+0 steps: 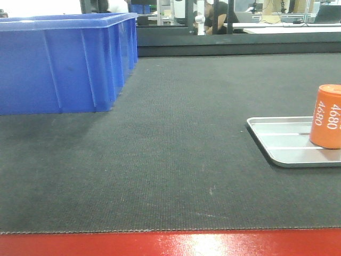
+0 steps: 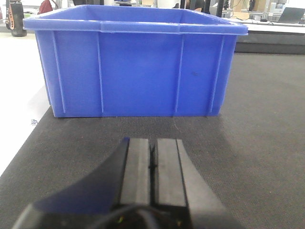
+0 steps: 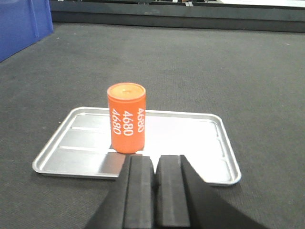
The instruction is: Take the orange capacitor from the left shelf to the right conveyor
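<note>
The orange capacitor (image 3: 127,118) stands upright on the silver tray (image 3: 190,143), which lies on the dark grey conveyor belt (image 3: 190,71). In the front view the capacitor (image 1: 327,116) shows at the right edge, on the tray (image 1: 282,140), with the belt (image 1: 170,160) ending at a red front edge. My right gripper (image 3: 155,160) is shut and empty, just in front of the capacitor and apart from it. My left gripper (image 2: 152,143) is shut and empty, low over the belt (image 2: 257,143). The left shelf is out of view.
A large blue plastic crate (image 1: 64,61) sits on the belt at the left, straight ahead of the left gripper as the crate (image 2: 136,67). A dark rail (image 1: 240,40) bounds the far side of the belt. People and benches stand beyond it.
</note>
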`<state>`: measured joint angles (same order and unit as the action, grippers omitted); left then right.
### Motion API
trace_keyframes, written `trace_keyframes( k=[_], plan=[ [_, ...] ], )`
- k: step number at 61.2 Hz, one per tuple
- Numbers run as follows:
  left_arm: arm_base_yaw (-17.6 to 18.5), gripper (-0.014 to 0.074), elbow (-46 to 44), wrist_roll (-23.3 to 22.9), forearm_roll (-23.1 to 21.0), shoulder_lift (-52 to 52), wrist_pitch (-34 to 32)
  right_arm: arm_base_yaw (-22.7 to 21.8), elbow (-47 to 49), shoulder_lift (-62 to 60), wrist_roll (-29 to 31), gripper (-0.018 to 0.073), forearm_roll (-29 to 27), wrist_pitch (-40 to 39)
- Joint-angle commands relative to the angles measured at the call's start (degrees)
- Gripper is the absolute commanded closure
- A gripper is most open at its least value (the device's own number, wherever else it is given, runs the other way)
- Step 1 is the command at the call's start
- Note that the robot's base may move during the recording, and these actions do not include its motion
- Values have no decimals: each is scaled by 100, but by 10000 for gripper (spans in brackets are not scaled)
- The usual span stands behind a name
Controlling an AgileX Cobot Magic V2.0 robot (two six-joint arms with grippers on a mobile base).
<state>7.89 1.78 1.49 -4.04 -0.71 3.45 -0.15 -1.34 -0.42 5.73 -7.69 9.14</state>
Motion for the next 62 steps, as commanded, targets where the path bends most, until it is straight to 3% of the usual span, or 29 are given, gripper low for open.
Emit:
trace_keyframes(
  k=[1,62],
  plan=[
    [30,723,-26,-9,-20,-57,-522,-32,-4,-98,-112,502,71,-814],
    [30,723,-26,-9,-20,-54,-522,-32,-4,-98,-112,502,83,-824]
  ],
)
